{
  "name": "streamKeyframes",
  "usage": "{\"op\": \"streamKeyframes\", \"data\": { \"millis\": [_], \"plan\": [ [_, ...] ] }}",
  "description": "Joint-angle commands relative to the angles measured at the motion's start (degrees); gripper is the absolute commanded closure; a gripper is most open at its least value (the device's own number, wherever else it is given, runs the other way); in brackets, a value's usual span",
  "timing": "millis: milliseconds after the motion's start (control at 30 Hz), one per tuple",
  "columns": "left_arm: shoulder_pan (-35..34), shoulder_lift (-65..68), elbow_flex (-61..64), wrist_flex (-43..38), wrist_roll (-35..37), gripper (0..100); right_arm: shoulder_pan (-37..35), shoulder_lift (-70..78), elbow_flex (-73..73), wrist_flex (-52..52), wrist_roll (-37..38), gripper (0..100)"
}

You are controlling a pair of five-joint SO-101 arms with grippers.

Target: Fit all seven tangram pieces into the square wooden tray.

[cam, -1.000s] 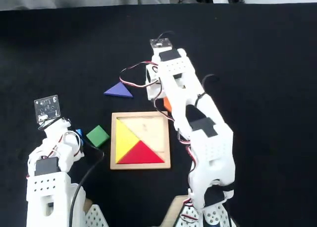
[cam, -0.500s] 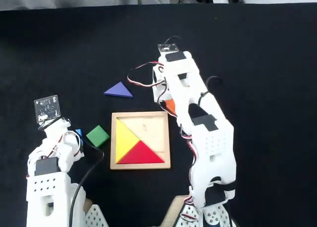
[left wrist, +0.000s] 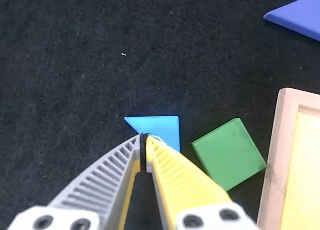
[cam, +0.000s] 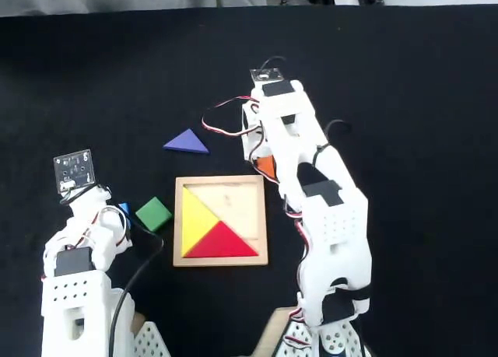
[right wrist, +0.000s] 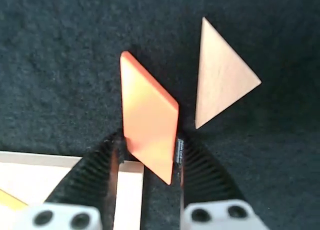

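Observation:
The square wooden tray (cam: 221, 257) holds a yellow triangle (cam: 195, 217) and a red triangle (cam: 222, 240). Just past the tray's far right corner (right wrist: 75, 162), my right gripper (right wrist: 148, 140) is shut on an orange parallelogram (right wrist: 147, 115), also visible under the arm (cam: 266, 166). A plain wood triangle (right wrist: 220, 74) lies beside it. My left gripper (left wrist: 144, 138) is shut and empty, its tip at the edge of a small blue triangle (left wrist: 159, 130). A green square (left wrist: 228, 152) sits between that triangle and the tray rim (left wrist: 272, 165). A purple-blue triangle (cam: 187, 142) lies beyond the tray.
Black cloth covers the table. The right arm's white body (cam: 331, 232) stretches along the tray's right side. The left arm's base (cam: 78, 295) stands at the near left. Open cloth lies at the far left and far right.
The right arm has closed its gripper on the orange parallelogram. The left arm has stayed still.

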Motion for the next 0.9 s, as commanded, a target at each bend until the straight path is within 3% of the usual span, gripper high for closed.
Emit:
{"op": "streamKeyframes", "data": {
  "millis": [0, 400, 600, 867],
  "plan": [
    [0.7, -0.6, -1.0, -1.0, 0.4, 97, 0.1, -1.0, -4.0, 1.8, 0.4, 95.6],
    [0.7, -0.6, -1.0, -1.0, 0.4, 97, 0.7, -11.2, -7.2, 12.9, 0.5, 98.8],
    [0.7, -0.6, -1.0, -1.0, 0.4, 97, -2.0, -25.3, 6.3, 12.6, 0.4, 98.8],
    [0.7, -0.6, -1.0, -1.0, 0.4, 97, -9.6, -43.7, 32.6, 2.7, 0.0, 98.7]
  ]
}}
